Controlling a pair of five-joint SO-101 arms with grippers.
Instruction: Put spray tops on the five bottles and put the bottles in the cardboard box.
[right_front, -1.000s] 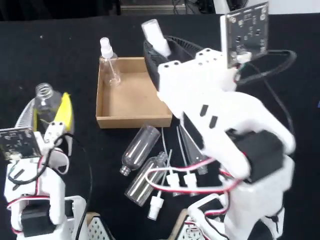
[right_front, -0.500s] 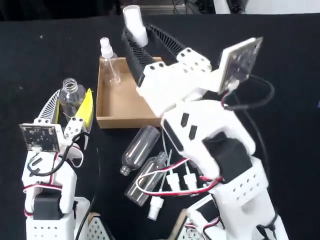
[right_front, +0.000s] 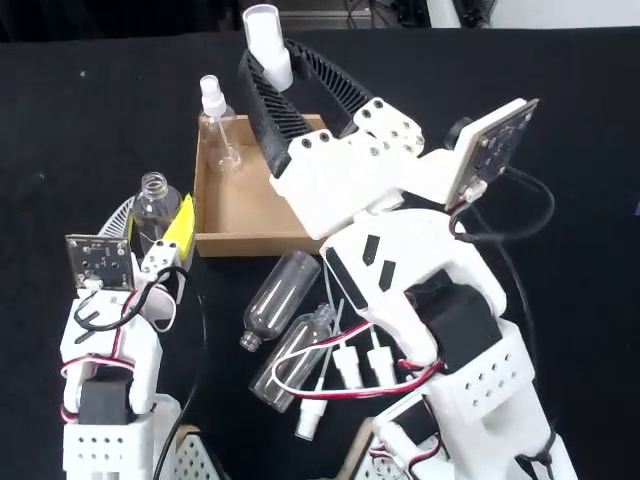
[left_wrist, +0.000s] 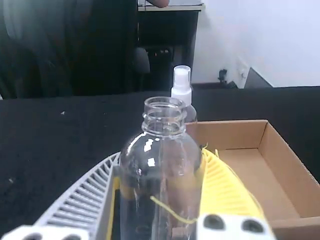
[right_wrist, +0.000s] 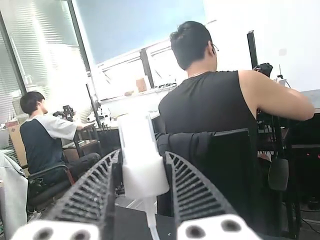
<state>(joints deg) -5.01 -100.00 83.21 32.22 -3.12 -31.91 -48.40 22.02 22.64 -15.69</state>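
A capped clear plastic bottle (right_front: 218, 125) stands in the far left corner of the brown cardboard box (right_front: 250, 200). Left of the box, the left claw (right_front: 155, 215) holds an open clear bottle (left_wrist: 160, 165) upright. The right claw (right_front: 285, 75) holds a white spray top (right_front: 268, 40) above the box's far edge. Two empty clear bottles (right_front: 280, 290) lie in front.

**A:** so what's actually sitting on the black cloth-covered desk (right_front: 80, 110)?

**B:** shallow brown cardboard box (right_front: 265, 243), then two capless clear plastic bottles (right_front: 280, 298) lying on their sides just in front of it, and white spray tops with thin tubes (right_front: 348, 365) right beside the nearer one.
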